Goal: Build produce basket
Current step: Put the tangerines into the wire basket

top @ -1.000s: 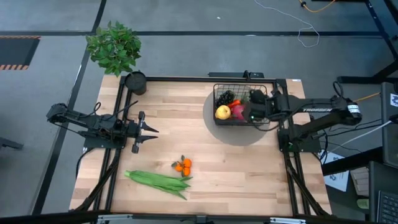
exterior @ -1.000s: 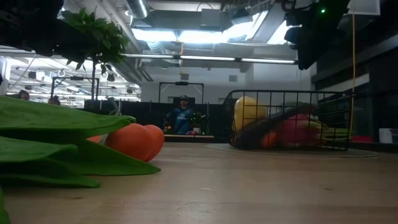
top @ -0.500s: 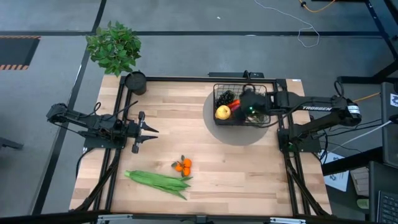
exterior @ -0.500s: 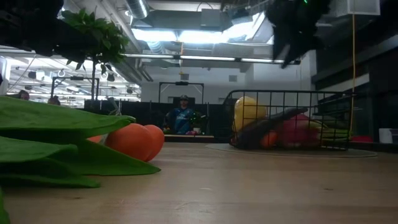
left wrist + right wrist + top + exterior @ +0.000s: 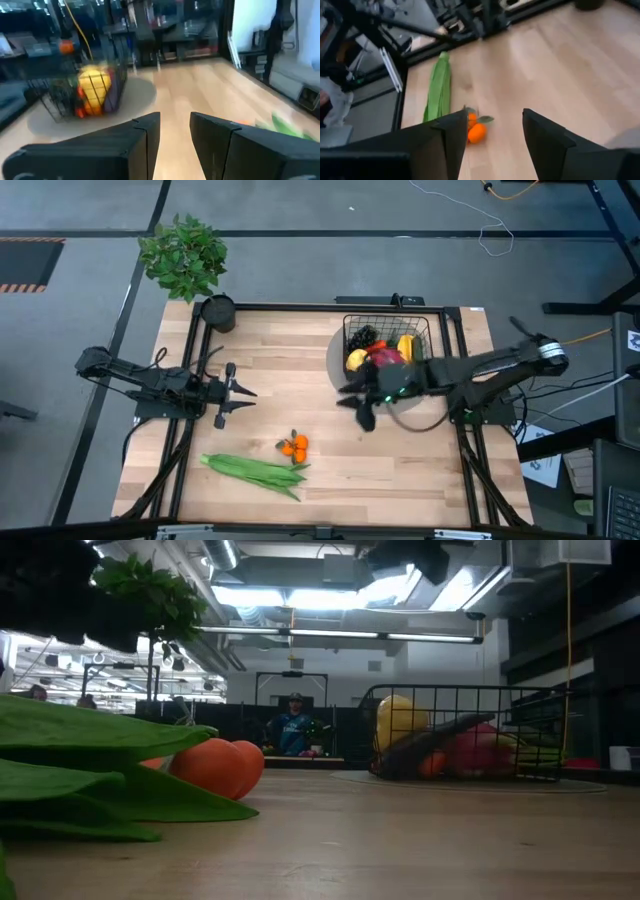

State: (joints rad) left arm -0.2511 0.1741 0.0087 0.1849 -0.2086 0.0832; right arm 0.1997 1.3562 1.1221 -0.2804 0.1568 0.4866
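Observation:
The black wire basket (image 5: pixel 386 346) stands on a grey round mat at the table's far right. It holds a yellow lemon (image 5: pixel 356 360), dark grapes (image 5: pixel 362 337), a pink dragon fruit (image 5: pixel 388 357) and a yellow starfruit (image 5: pixel 404 345). An orange cluster (image 5: pixel 294 447) and an ear of corn in its green husk (image 5: pixel 254 470) lie on the table near its front. My right gripper (image 5: pixel 355 408) is open and empty above the table, just near-left of the basket; its wrist view shows the oranges (image 5: pixel 475 131) and corn (image 5: pixel 438 92) ahead. My left gripper (image 5: pixel 240 391) is open and empty at the table's left.
A leafy potted plant (image 5: pixel 183 255) and a small round black cup (image 5: pixel 218 312) stand at the far left corner. Bare wood lies between the basket and the oranges. In the low view a person (image 5: pixel 294 730) stands far behind the table.
My right gripper has swung from above the basket toward the table's left and near edge, and now hangs over bare wood beside the basket. The basket's right half, which the gripper covered before, now shows with the starfruit in it.

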